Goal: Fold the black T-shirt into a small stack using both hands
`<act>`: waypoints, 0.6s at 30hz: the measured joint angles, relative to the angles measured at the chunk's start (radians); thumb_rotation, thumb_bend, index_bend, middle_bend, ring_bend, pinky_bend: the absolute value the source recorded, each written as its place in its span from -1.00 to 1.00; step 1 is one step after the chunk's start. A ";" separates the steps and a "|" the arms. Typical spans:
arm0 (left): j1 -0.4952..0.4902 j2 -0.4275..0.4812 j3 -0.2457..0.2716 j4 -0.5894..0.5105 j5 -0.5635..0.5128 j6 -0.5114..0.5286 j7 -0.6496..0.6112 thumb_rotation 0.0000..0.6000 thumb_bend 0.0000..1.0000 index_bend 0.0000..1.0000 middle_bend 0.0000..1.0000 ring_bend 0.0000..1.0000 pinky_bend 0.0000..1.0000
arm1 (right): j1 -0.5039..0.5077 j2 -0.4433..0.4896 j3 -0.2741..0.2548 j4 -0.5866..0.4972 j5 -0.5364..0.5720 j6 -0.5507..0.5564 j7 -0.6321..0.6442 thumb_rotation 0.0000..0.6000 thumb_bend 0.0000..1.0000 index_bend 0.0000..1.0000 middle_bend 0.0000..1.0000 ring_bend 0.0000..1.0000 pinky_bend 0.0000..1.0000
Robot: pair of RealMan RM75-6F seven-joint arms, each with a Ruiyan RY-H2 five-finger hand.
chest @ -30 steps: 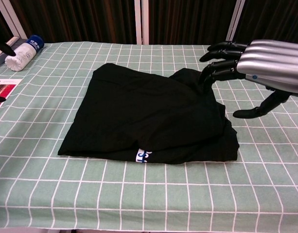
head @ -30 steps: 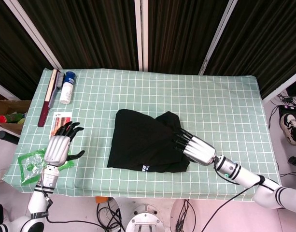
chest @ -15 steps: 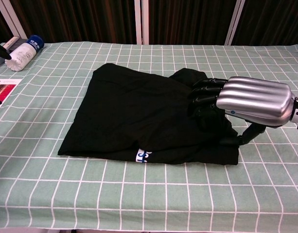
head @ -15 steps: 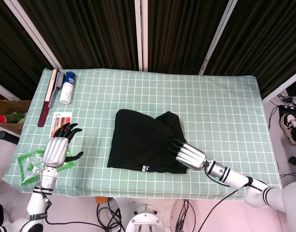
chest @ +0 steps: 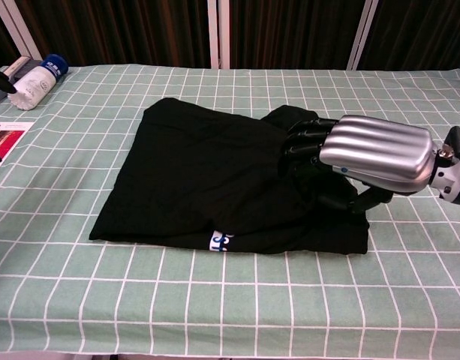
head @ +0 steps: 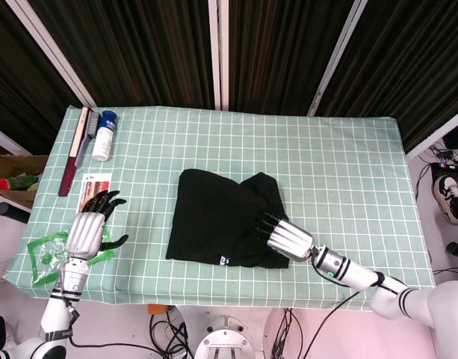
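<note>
Fingers (chest: 305, 142) of right hand (chest: 372, 154) on black T-shirt (chest: 214, 180), near its right edge

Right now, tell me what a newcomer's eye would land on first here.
First, the black T-shirt, partly folded in the middle of the green checked table, with the silver right hand lying on its right edge, fingers on the cloth. Next, the left hand open near the table's front left corner, beside a white bottle and a brush further back.
</note>
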 measured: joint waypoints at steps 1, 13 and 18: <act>0.000 0.000 0.000 0.000 0.000 0.000 -0.001 1.00 -0.72 -0.51 -0.76 -0.85 -0.65 | 0.000 0.009 0.001 -0.010 -0.001 0.005 0.002 1.00 0.04 0.18 -0.39 -0.69 -0.69; -0.006 0.000 -0.006 -0.004 -0.006 -0.016 0.010 1.00 -0.72 -0.51 -0.76 -0.85 -0.65 | -0.017 0.161 -0.012 -0.157 -0.019 0.056 0.007 1.00 0.04 0.18 -0.39 -0.69 -0.69; -0.010 0.002 -0.006 -0.015 -0.014 -0.028 0.023 1.00 -0.72 -0.51 -0.76 -0.85 -0.65 | -0.018 0.175 -0.027 -0.185 -0.027 0.030 0.010 1.00 0.02 0.14 -0.39 -0.69 -0.69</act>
